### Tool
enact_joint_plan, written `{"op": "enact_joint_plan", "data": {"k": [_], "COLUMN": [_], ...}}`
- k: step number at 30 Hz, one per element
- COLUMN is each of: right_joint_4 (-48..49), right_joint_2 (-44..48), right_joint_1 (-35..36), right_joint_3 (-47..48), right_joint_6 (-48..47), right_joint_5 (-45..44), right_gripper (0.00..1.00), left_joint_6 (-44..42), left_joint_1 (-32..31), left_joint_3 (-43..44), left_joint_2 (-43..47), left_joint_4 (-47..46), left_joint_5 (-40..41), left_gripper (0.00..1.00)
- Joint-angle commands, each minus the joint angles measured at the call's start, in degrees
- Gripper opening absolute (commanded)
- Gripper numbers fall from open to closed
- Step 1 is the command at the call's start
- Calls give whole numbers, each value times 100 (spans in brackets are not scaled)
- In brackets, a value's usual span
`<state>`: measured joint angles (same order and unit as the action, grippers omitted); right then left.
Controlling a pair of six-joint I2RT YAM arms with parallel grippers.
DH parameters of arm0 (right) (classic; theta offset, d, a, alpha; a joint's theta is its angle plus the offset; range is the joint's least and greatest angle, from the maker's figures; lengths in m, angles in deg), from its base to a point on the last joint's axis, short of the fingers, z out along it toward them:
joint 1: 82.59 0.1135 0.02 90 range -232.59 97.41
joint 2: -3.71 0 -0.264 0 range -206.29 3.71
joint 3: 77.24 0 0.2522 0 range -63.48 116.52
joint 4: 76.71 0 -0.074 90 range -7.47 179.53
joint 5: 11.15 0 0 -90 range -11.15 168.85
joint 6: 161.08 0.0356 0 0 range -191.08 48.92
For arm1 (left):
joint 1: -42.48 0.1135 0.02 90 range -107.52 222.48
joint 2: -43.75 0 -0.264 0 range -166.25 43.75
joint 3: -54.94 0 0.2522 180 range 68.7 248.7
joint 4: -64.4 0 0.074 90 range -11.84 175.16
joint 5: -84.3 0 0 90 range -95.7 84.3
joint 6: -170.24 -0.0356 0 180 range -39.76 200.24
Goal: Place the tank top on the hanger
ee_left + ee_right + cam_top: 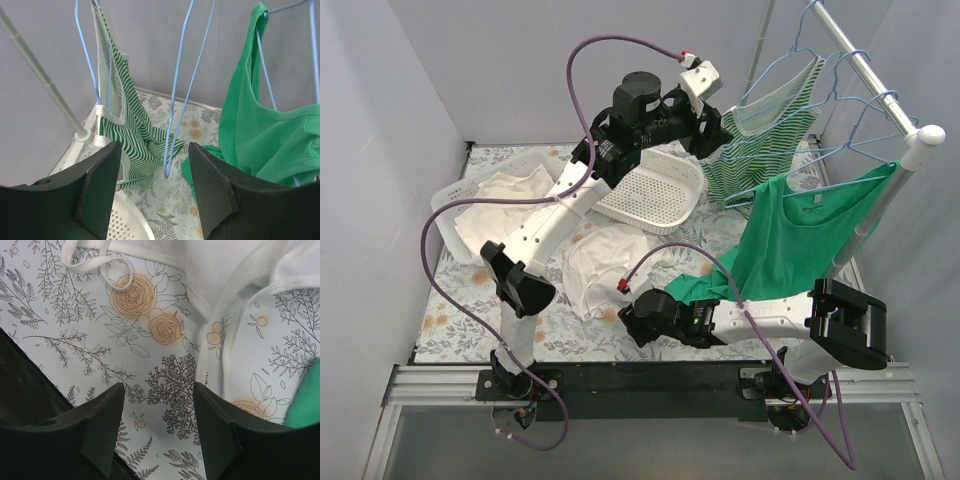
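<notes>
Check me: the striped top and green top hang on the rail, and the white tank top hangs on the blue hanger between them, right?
No. The hanger between them is bare; the tank top lies on the table, as the top external view shows.

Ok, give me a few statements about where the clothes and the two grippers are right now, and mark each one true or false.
1. The white tank top lies on the table. True.
2. The left gripper is shut on the empty blue hanger. False: it is open, and the hanger hangs free ahead of it.
3. The green top is on a hanger. True.
4. The right gripper holds the tank top. False: it is open over bare flowered table, beside the top's edge.
</notes>
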<state>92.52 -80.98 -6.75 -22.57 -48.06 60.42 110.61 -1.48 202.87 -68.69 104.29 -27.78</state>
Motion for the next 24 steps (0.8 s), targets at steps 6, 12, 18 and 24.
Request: {"op": "enact_joint_plan", "data": {"k": [6, 12, 18, 24], "right_joint_4": [273, 273, 273, 273], "right_joint_2": [163, 145, 119, 119], "right_joint_1": [19, 19, 19, 19], "right_joint_3": [-109, -144, -135, -162], "right_joint_6": [-53, -35, -9, 18], "right_joint_5": [121, 112, 121, 112], "right_gripper": [66, 66, 66, 66], "left_joint_6": [22, 109, 214, 294], "left_joint_1": [55, 64, 64, 64], "left_joint_3": [329, 259, 241, 250], "left_joint_2": [-454, -621, -814, -920], "left_joint_4": [-205, -284, -407, -539], "left_joint_5": [-841, -1061, -1175, -1438], "left_gripper": [54, 51, 41, 29]}}
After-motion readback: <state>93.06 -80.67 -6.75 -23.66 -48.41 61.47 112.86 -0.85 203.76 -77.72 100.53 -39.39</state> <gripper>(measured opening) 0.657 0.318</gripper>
